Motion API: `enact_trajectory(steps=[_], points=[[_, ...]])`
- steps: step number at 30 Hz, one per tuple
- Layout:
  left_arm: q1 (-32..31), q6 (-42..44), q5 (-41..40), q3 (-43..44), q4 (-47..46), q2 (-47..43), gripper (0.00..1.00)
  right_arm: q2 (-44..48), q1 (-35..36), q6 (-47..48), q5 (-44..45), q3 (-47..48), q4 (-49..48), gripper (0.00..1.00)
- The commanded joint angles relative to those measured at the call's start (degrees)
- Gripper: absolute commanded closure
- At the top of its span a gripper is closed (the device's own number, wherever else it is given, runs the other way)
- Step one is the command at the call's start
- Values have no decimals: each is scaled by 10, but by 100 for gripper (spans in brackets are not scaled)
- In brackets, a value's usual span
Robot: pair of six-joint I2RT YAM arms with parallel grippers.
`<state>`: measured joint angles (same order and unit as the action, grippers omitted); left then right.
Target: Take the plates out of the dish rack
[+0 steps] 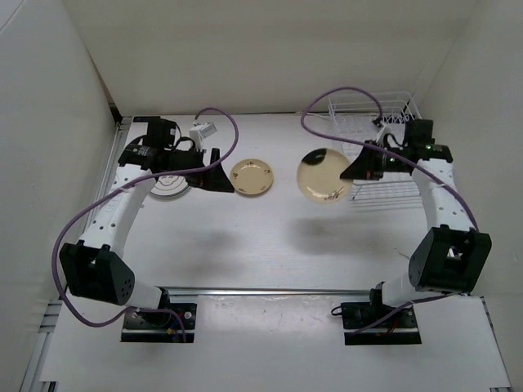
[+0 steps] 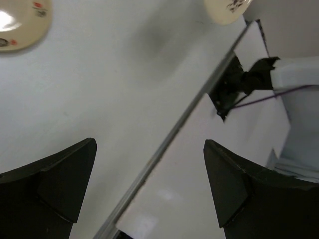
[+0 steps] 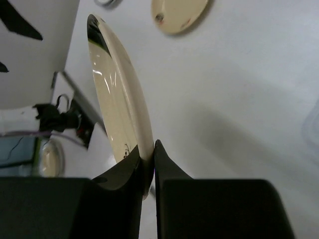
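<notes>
Holding the glossy cream round plate [image 3: 119,99] clamped aloft by its rim in your right gripper [image 3: 148,149], just left of the white wire dish rack [image 1: 392,189], you next need a gentle hand-over to your other gripper; your left gripper [image 2: 149,144] gapes empty, its arm [image 1: 122,212] half hiding a pale grey-ringed plate [image 1: 170,188].

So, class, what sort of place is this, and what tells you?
Probably a robot test cell, not a kitchen: bare white walls box in the table, two arms are bolted at its near edge, plus a dish rack and plates.
</notes>
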<state>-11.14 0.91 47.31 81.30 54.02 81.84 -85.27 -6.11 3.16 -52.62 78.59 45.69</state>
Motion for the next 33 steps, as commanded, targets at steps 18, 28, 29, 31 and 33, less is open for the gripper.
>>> enact_trajectory(steps=[18, 28, 29, 31, 33], points=[[0, -26, 159, -4, -29, 91, 2, -79, 155, 22, -48, 16, 0, 100], [0, -26, 127, 1, -29, 114, 3, -219, 264, 10, -35, 182, -5, 100], [0, -26, 127, 1, -29, 114, 3, -227, 269, 10, -41, 190, -10, 100], [0, -26, 113, 1, -29, 119, 5, -247, 283, -1, -41, 214, -10, 100], [0, -26, 106, 1, -29, 125, 8, -261, 283, -6, -53, 227, -16, 100]])
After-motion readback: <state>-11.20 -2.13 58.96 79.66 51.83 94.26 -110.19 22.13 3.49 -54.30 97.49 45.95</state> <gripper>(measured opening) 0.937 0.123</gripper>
